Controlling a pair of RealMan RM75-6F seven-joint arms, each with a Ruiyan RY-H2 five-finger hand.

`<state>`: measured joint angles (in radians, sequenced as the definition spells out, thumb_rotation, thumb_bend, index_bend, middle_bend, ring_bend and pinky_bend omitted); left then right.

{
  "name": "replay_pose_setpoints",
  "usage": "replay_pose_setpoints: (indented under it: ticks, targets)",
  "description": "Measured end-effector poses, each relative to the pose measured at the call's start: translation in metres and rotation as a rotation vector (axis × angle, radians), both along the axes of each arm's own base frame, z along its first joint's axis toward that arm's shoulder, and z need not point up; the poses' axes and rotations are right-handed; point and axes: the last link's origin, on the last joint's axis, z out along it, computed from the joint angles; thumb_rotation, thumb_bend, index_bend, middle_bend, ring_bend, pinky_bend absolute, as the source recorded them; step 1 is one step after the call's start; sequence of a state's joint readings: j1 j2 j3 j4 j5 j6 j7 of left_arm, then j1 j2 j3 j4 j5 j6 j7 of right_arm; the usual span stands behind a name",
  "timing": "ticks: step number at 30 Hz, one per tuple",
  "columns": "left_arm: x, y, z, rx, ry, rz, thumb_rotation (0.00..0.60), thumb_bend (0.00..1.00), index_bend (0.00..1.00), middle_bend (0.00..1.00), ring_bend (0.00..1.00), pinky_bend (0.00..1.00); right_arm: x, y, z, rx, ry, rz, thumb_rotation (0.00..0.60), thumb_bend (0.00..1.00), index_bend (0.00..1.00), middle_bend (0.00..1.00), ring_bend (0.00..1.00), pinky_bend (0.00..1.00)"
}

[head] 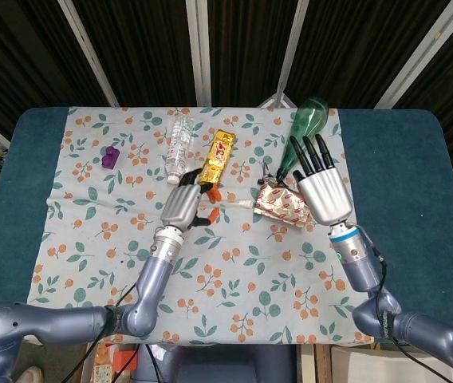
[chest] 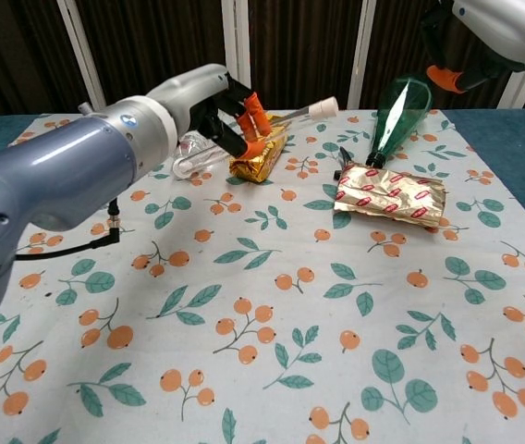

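The left hand [head: 183, 206] grips a clear test tube [chest: 272, 118] with a white cap, holding it above the tabletop [head: 394, 159] so that the capped end points toward the robot's right; in the chest view the tube runs from the orange-tipped fingers [chest: 251, 104] out to the cap, over the gold snack bar [head: 217, 156]. In the head view the tube's capped end [head: 241, 204] lies just beside the silver foil packet with red print [head: 284, 206]. The right hand [head: 322, 185] is raised above the table's right half with its dark fingers [head: 313, 153] spread and straight, holding nothing; it hangs over the far end of the foil packet and close to the green glass bottle [head: 306, 128], which lies on its side with its neck toward the packet. A clear plastic water bottle [head: 179, 144] lies to the left of the gold snack bar, and a small purple block [head: 111, 155] sits well apart near the left edge of the floral cloth [head: 91, 231] that covers the middle of the tabletop.
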<state>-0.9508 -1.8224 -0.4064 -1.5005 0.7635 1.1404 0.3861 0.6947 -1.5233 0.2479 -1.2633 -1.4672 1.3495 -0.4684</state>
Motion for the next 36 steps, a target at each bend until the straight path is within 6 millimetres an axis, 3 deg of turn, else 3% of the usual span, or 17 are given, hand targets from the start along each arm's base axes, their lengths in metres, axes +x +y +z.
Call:
replay_pose_setpoints:
  ticks: [7, 23, 36]
  targets:
    - [-0.024, -0.014, -0.006, -0.038, 0.133, -0.082, 0.6, 0.6, 0.55, 0.49, 0.08, 0.0, -0.001, 0.001, 0.004, -0.003, -0.012, -0.012, 0.6, 0.43, 0.04, 0.01, 0.0, 0.0]
    - [-0.069, -0.025, -0.021, -0.09, 0.31, -0.061, 0.6, 0.59, 0.54, 0.47, 0.08, 0.0, -0.004, 0.005, 0.01, -0.006, -0.036, -0.046, 0.6, 0.43, 0.04, 0.01, 0.0, 0.0]
    - [-0.085, -0.028, -0.027, -0.112, 0.374, -0.016, 0.6, 0.44, 0.48, 0.36, 0.07, 0.0, -0.013, 0.01, 0.007, 0.01, -0.035, -0.069, 0.6, 0.43, 0.04, 0.0, 0.0, 0.0]
